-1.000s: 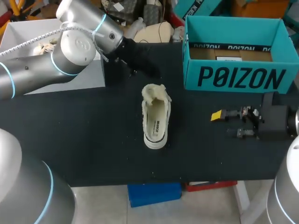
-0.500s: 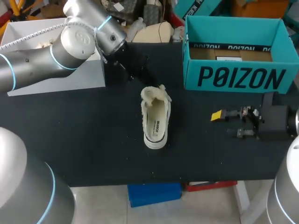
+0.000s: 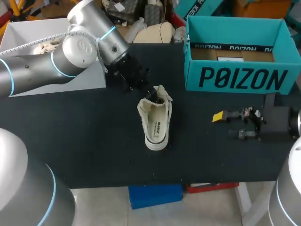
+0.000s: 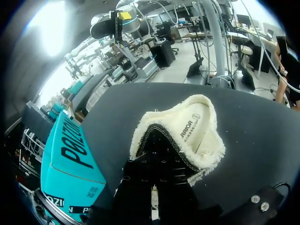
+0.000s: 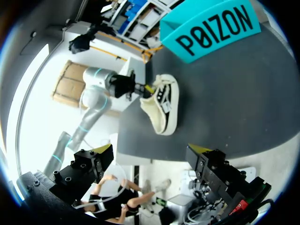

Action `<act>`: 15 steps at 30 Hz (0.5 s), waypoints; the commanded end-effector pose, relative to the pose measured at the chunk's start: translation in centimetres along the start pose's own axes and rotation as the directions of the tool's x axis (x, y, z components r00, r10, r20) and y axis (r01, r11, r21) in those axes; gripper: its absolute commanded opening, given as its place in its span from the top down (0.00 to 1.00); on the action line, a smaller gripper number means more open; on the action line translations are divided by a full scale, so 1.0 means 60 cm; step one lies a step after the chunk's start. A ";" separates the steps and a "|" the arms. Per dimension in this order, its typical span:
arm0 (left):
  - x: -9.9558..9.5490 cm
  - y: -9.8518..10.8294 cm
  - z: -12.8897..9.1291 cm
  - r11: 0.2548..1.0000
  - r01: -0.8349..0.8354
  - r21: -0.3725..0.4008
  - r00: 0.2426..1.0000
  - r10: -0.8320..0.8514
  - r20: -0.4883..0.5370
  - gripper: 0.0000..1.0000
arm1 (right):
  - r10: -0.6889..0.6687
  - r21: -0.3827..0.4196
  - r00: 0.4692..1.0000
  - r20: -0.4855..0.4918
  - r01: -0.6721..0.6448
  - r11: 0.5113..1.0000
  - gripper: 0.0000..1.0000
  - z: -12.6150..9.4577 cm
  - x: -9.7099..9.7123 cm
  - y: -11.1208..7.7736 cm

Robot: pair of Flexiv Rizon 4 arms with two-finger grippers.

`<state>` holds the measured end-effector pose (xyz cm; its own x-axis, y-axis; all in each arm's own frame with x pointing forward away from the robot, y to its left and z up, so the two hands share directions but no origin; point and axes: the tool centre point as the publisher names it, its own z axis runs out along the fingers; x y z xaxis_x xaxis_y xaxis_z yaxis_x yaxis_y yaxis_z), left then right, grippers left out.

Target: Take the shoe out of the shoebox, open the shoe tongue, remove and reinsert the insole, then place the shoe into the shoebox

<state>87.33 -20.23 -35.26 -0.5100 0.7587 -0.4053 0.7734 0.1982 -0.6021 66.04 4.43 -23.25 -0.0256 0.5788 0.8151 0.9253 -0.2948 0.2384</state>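
Okay, nearest first: the black table (image 3: 94, 141) has bare cloth between its front edge and the shoe's heel, so there is some slack if the shoe slides back.

The right gripper (image 3: 226, 125) is raised above the table well apart from the shoe, released, with nothing between its tips.

The fleece-lined shoe (image 3: 157, 125) is out of the box, mid-table, sole down, heel toward the front edge and insole in place.

The left gripper (image 3: 153, 95) is at the toe end, right on the tongue (image 4: 159, 145). The shoe hides its tips, so I can't tell whether it is clamped on the tongue.

- **Risk:** nothing braces the heel. Pulling the tongue could lift, twist or drag the whole shoe instead of opening it. A shallow pinch on fleece may also slip off.
- **Room:** the table is bare on both sides of the shoe.

Farther back, the teal shoebox (image 3: 242, 77) stands open on the right, its front wall near the toe. A swing that way could nudge it. The white bin (image 3: 19, 35) sits far left, under the left arm.
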 end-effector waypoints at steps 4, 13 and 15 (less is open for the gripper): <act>0.010 -0.003 0.007 1.000 0.004 -0.004 1.000 -0.004 -0.022 1.00 | 0.001 0.001 1.000 0.001 -0.001 1.000 0.00 0.000 0.001 0.001; 0.020 0.001 0.019 1.000 -0.002 -0.007 0.998 0.002 -0.057 1.00 | 0.001 0.001 1.000 0.001 -0.001 1.000 0.00 0.000 0.001 0.001; 0.020 0.000 0.021 1.000 -0.008 -0.009 0.998 0.008 -0.065 1.00 | 0.001 0.001 1.000 0.001 -0.001 1.000 0.00 0.000 0.001 0.001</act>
<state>86.21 -19.94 -36.49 -0.4837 0.7941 -0.3681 0.7784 0.1980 -0.5957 66.03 4.42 -23.25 -0.0256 0.5788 0.8151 0.9253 -0.2948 0.2385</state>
